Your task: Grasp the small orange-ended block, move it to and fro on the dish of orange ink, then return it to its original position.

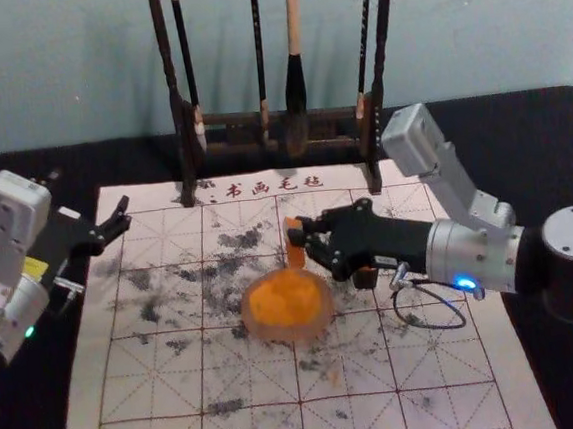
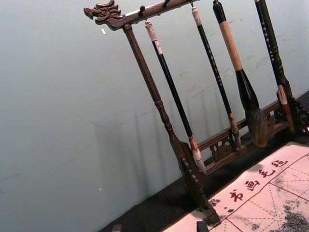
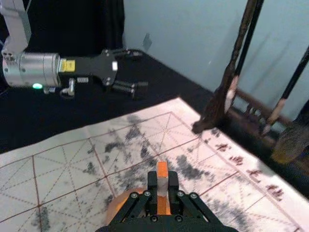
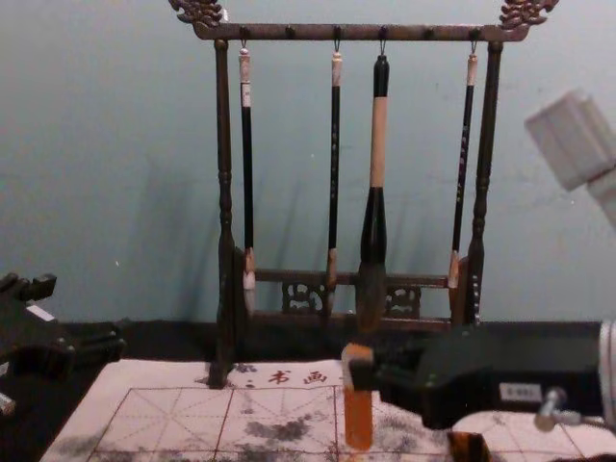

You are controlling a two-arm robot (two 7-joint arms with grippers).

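Observation:
In the head view my right gripper [image 1: 299, 235] reaches in from the right, shut on the small block [image 1: 294, 244]. The block stands upright, its lower end at the far edge of the dish [image 1: 261, 330] of orange ink; whether it touches the ink I cannot tell. From the chest, the block [image 4: 358, 419] looks orange with a pale band near its top. In the right wrist view the right gripper [image 3: 162, 187] pinches the block [image 3: 162, 169], whose top is orange above a whitish band. My left gripper [image 1: 89, 197] is parked open at the left; its tips edge into the left wrist view [image 2: 159, 227].
A wooden rack [image 4: 224, 192] with hanging brushes stands at the back. A small dark block [image 1: 365, 278] with some orange on it sits right of the dish, beneath the right gripper. The ink-stained gridded mat [image 1: 161, 386] lies under everything on a black cloth.

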